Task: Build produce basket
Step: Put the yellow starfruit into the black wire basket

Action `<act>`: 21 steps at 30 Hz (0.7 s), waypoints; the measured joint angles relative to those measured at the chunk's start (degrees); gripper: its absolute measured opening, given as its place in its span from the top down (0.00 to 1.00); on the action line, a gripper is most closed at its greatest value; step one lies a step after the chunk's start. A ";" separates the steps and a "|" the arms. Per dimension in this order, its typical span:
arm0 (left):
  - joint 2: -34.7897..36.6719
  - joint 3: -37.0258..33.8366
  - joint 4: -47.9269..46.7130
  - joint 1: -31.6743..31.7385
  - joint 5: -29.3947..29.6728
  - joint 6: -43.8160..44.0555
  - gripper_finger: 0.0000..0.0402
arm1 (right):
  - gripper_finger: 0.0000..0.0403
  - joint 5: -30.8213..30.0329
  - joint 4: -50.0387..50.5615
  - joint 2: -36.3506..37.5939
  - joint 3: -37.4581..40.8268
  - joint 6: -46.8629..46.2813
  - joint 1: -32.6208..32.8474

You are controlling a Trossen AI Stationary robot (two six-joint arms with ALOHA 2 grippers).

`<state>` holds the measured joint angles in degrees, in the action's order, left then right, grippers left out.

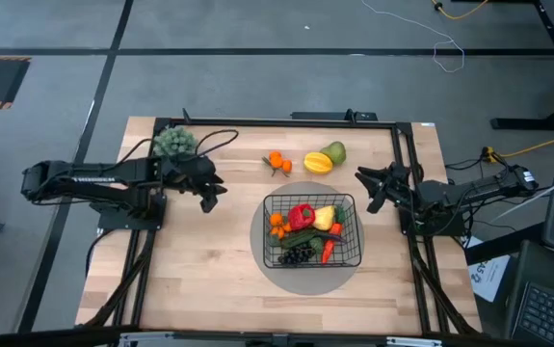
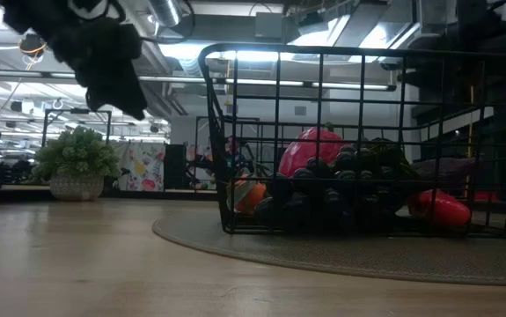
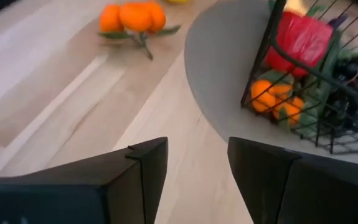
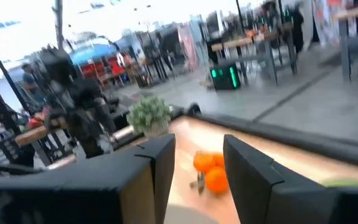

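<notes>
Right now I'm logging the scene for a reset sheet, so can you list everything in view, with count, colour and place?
basket: 1, black wire mesh, table centre, on the disc
disc: 1, grey, round, under the basket
produce in basket: red pepper, yellow fruit, orange cluster, dark grapes, green cucumber, small red-orange piece
orange cluster on table: 1, beyond the basket
yellow fruit on table: 1, beside the green one
green fruit: 1, beyond the basket
potted plant: 1, green, far left table edge
left gripper: open, empty, left of the basket
right gripper: open, empty, right of the basket
</notes>
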<state>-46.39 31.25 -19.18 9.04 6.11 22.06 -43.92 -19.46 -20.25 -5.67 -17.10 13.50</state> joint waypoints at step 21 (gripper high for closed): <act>26.58 -22.35 23.22 0.02 0.63 -4.72 0.61 | 0.67 8.61 44.90 -18.90 -36.09 -3.96 -12.69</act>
<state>-19.81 8.91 4.04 9.06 6.74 17.35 -35.31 25.44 -39.15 -41.76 -21.06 0.80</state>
